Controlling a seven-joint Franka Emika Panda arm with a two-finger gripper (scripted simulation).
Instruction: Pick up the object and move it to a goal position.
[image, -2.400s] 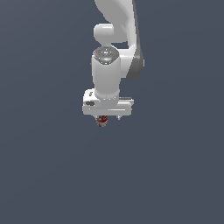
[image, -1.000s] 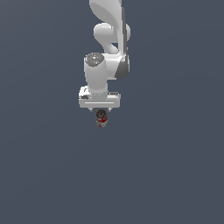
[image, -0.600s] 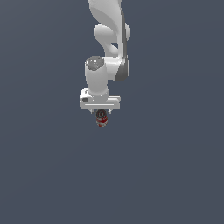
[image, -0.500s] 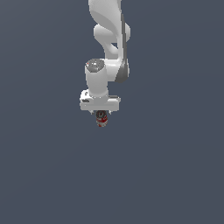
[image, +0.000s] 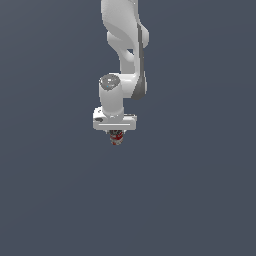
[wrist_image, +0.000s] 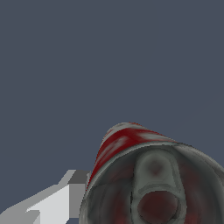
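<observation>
The object, a small red can (image: 116, 137) with white and dark marks, stands on the ground just below my white gripper (image: 116, 134) in the exterior view, much narrower than the gripper body. In the wrist view the can (wrist_image: 131, 148) fills the near corner, its greyish top with a pull tab facing the camera, and one white finger (wrist_image: 57, 203) lies against its side. The gripper is shut on the can, which still stands on the ground. The second finger is hidden behind the can.
Only a plain dark blue-grey ground (image: 200, 200) shows around the arm in both views. No goal marker or other object is visible.
The arm has lowered the gripper a little towards the can. The can stays in place on the ground.
</observation>
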